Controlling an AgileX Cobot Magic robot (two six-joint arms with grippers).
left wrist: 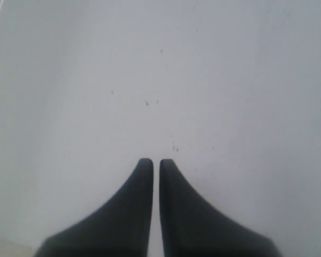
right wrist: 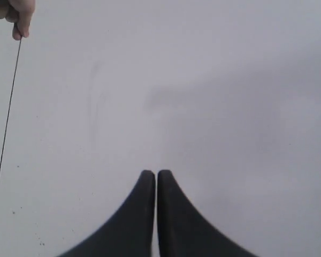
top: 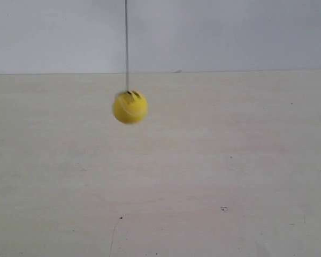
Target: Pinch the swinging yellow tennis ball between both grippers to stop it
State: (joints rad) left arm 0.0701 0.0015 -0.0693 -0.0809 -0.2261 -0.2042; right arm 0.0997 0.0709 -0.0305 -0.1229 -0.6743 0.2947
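The yellow tennis ball (top: 130,107) hangs in the air on a thin string (top: 127,43), left of the middle of the exterior view, slightly blurred. Neither arm shows in that view. In the left wrist view my left gripper (left wrist: 151,161) is shut with nothing between its black fingers, facing a plain white surface. My right gripper (right wrist: 152,173) is shut too, with nothing held. The ball is out of both wrist views; only the string (right wrist: 5,134) crosses the right wrist view.
A pale wooden tabletop (top: 203,176) lies below the ball, with a white wall (top: 230,32) behind it. In the right wrist view a person's fingers (right wrist: 16,13) hold the string's upper end at the corner.
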